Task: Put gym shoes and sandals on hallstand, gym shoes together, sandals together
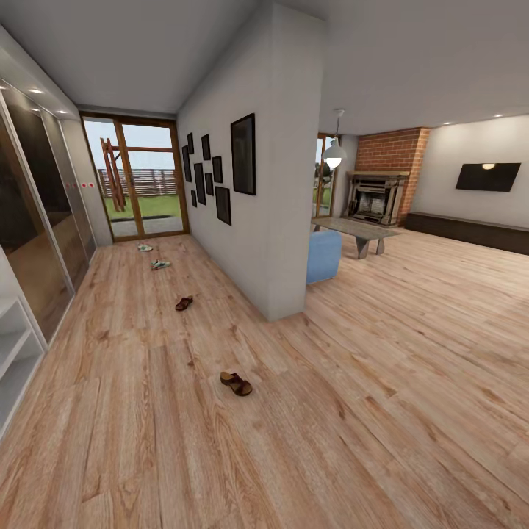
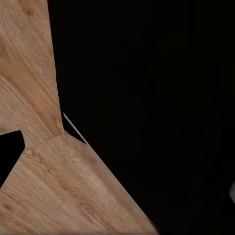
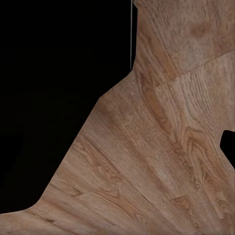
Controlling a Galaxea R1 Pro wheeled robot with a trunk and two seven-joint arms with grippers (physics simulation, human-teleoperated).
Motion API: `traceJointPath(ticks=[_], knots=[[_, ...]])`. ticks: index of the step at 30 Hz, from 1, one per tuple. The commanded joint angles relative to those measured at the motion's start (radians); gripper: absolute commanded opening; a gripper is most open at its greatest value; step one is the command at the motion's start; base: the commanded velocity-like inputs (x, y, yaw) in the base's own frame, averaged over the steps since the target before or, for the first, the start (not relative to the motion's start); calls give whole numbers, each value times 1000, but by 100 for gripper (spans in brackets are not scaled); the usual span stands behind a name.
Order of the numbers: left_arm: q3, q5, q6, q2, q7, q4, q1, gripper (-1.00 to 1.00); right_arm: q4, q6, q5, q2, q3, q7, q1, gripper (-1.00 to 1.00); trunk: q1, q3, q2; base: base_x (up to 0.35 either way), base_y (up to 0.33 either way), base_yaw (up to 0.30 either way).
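Four shoes lay scattered on the corridor floor (image 1: 147, 411), well apart. Near brown sandal (image 1: 236, 383) sat mid-floor; 2nd sandal (image 1: 184, 303) further down. Two gym shoes (image 1: 160, 264) (image 1: 145, 247) lay near the glass door (image 1: 136, 180). Hallstand (image 1: 13, 345) edge stood at left, by the dark wardrobe (image 1: 33, 213). Wrist views gave wood planks w/ black shapes; couldn't tell either gripper's opening or any hold.

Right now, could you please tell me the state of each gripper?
Left gripper: its state cannot be told from these views.
Right gripper: its state cannot be told either.
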Motion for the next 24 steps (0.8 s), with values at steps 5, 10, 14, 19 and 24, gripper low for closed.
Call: traceJointPath(ticks=[5,10,14,19,24], knots=[[1,0,1,-1,2,-6,-7,100,-6,0,0,3,1,0,-8,100,0,0,0,0,0,0],[3,3,-14,-3,4,-34,-17,100,-34,-3,0,-11,5,0,-27,100,0,0,0,0,0,0],[1,5,-13,-4,5,-56,-22,100,-57,-11,0,-32,6,-2,-37,100,0,0,0,0,0,0],[0,4,9,-6,9,-84,-25,100,-85,7,1,-47,7,-8,-60,100,0,0,0,0,0,0],[0,4,493,-9,50,-895,-89,100,-617,269,-1,-41,7,-33,-273,100,0,0,0,0,0,0]])
